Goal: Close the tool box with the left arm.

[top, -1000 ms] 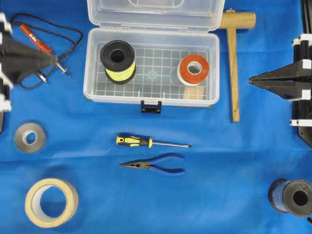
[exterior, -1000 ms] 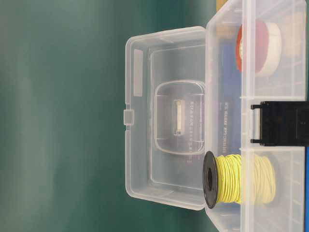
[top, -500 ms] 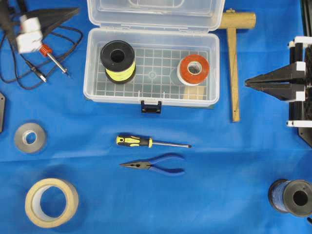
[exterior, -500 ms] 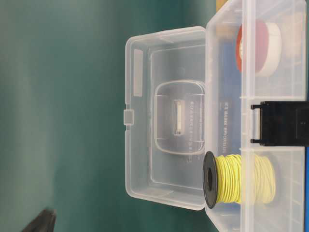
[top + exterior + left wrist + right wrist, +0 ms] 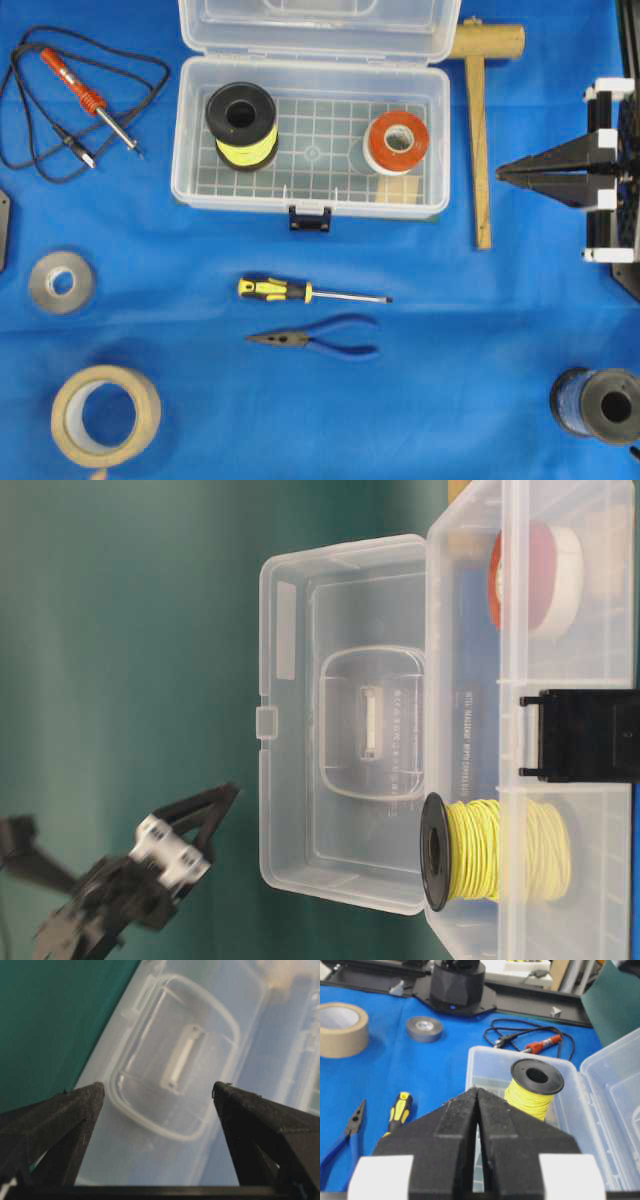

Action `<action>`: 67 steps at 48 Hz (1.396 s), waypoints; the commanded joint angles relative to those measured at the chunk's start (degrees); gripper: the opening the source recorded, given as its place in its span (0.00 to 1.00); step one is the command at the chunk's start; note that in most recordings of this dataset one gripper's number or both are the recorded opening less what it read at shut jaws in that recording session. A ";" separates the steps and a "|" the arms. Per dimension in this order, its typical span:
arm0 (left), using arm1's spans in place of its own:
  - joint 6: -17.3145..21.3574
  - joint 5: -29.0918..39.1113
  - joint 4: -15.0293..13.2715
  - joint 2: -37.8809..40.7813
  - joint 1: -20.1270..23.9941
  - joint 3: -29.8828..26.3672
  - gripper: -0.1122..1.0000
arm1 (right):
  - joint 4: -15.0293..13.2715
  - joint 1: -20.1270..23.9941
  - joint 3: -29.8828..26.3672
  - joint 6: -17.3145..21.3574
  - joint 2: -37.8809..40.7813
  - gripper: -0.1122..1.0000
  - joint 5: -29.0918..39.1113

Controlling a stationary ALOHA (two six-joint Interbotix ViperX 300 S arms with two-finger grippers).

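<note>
The clear tool box (image 5: 182, 130) stands open at the back of the blue cloth, its lid (image 5: 320, 25) upright and its dark blue latch (image 5: 309, 218) at the front. A yellow wire spool (image 5: 241, 125) and an orange-and-white tape roll (image 5: 396, 142) sit inside. My left gripper (image 5: 222, 805) is out of the overhead view. The table-level view shows it raised in front of the lid (image 5: 340, 720), apart from it. In its wrist view the left gripper (image 5: 157, 1087) is open and empty, facing the lid's inner side (image 5: 175, 1060). My right gripper (image 5: 500, 170) is shut and empty, right of the box.
A soldering iron (image 5: 85, 95) with cable lies at back left, a wooden mallet (image 5: 480, 130) right of the box. A screwdriver (image 5: 300, 292) and pliers (image 5: 320, 340) lie in front. Grey tape (image 5: 60, 282), masking tape (image 5: 105, 415) and a dark spool (image 5: 597, 403) lie near the front.
My left gripper has moved out of the overhead view's upper left and come into the table-level view in front of the lid. The right gripper has shifted only slightly. The box has not moved.
</note>
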 commanded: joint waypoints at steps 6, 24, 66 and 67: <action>1.32 -0.09 -0.18 5.98 2.46 -5.10 0.91 | 0.18 -0.09 -0.79 0.00 0.53 0.10 -0.18; 1.23 3.87 -0.35 9.05 0.88 -4.83 0.91 | 0.00 -0.18 -0.70 -0.09 0.97 0.10 -0.18; -1.93 18.72 -1.05 -4.92 -17.31 1.58 0.91 | -0.18 -0.26 -0.70 -0.09 1.85 0.10 -0.44; -1.93 18.81 -1.05 -5.36 -17.84 1.93 0.91 | -0.09 -0.26 -0.70 -0.09 1.85 0.10 -0.53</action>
